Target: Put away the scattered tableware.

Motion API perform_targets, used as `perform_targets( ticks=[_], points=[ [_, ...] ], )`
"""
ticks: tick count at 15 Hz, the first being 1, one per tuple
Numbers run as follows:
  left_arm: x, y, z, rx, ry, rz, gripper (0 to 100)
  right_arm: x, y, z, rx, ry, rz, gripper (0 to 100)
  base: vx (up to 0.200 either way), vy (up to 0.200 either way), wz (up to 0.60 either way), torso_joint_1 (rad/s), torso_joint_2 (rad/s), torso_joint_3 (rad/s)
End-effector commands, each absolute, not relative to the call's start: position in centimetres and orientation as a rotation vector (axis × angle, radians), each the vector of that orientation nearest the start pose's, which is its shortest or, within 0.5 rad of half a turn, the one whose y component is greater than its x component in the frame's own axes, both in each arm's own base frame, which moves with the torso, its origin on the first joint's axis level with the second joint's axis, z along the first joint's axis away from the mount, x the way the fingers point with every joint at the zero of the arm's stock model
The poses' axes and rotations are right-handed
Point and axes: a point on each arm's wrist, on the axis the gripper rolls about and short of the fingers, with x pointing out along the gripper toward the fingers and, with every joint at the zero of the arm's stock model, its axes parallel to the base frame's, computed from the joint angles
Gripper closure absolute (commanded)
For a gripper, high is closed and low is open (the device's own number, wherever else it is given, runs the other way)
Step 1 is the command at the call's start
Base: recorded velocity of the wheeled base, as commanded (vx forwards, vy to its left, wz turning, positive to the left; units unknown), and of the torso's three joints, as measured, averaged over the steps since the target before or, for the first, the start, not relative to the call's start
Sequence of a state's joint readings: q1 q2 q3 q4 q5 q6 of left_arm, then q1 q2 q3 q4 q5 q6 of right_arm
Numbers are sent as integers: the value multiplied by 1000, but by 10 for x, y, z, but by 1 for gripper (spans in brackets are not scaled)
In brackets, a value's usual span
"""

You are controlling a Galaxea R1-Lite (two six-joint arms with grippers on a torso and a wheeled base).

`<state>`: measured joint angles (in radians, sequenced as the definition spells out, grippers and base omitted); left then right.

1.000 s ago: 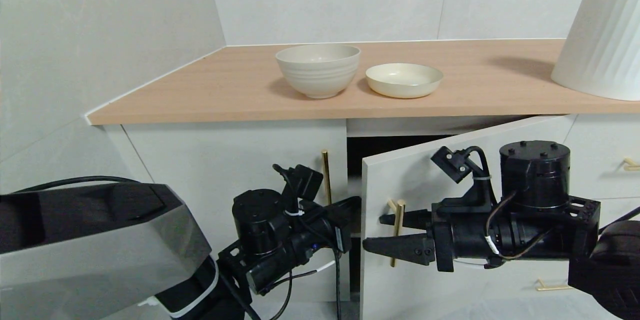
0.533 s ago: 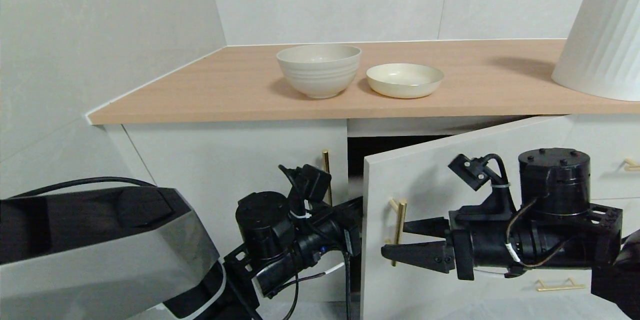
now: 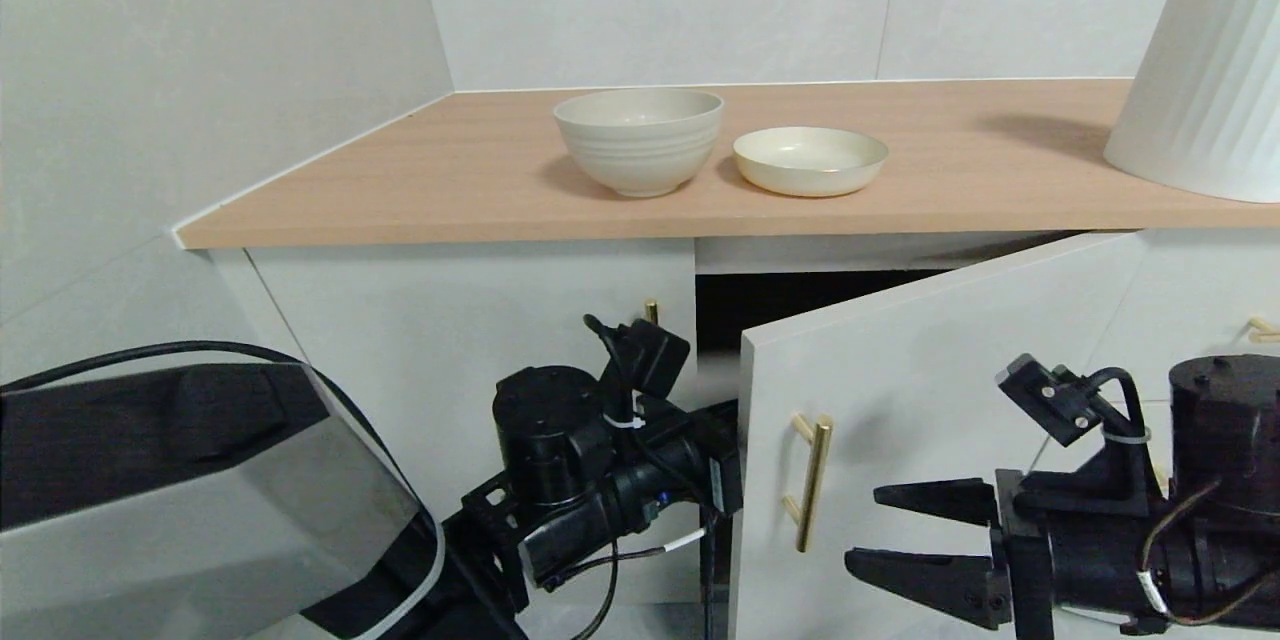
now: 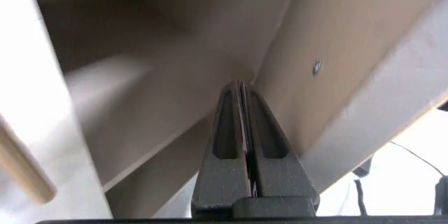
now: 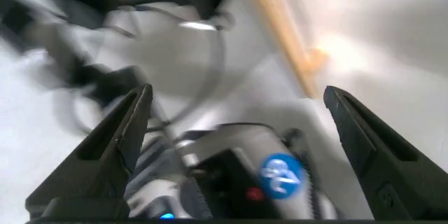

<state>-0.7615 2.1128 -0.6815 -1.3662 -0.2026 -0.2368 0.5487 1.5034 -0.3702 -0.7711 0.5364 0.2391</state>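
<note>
bowl: upright, mouth up, ribbed wall; round, so no long axis to log. shallow dish: also upright, mouth up, sitting flat. both stand on the wooden countertop, above the ajar cabinet door and farther back than it. the bowl is up and to the left of the door's free edge, the dish above the door's free-edge end. the dish sits just beside the bowl; i cannot tell whether the rims touch. the line through the pair runs parallel to the counter's front edge. room: pale tiled walls meet in a corner up and to the left of the door. a white ribbed shade stands on the counter above the door's hinge side. the door's brass handle is near its free edge, long axis vertical. a closed door lies left of the dark gap, with a second handle at its near edge. left gripper: fingers pressed flat together, nothing between them, nosed into the gap at the door's free edge, close to the door's inner face. right gripper: low in front of the door's outer face, just right of the brass handle and apart from it. its fingers are spread wide, empty, pointing toward the free edge. bowl and dish are well above both grippers, apart from them.
</note>
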Motion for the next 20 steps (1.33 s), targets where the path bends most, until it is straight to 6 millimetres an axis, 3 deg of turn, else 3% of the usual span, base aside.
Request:
perform_targets(
  ticks=[1,2,4,11,16,20],
  points=[
    [250,-250,94,-201,177,-975,100,162,127,138,175,491,993,0,0,0,0,0,0,0],
    [253,-253,99,-203,173,-1018,100,149,136,132,120,489,889,0,0,0,0,0,0,0],
    [253,-255,103,-202,177,-1026,100,138,136,133,111,478,901,0,0,0,0,0,0,0],
    [247,-248,96,-196,209,-1034,100,133,133,134,112,483,905,0,0,0,0,0,0,0],
    [247,-257,99,-200,194,-1057,100,121,126,139,111,560,1005,0,0,0,0,0,0,0],
    [250,-262,95,-199,197,-1059,100,114,122,145,105,598,1036,0,-200,0,0,5,4,4]
  ],
)
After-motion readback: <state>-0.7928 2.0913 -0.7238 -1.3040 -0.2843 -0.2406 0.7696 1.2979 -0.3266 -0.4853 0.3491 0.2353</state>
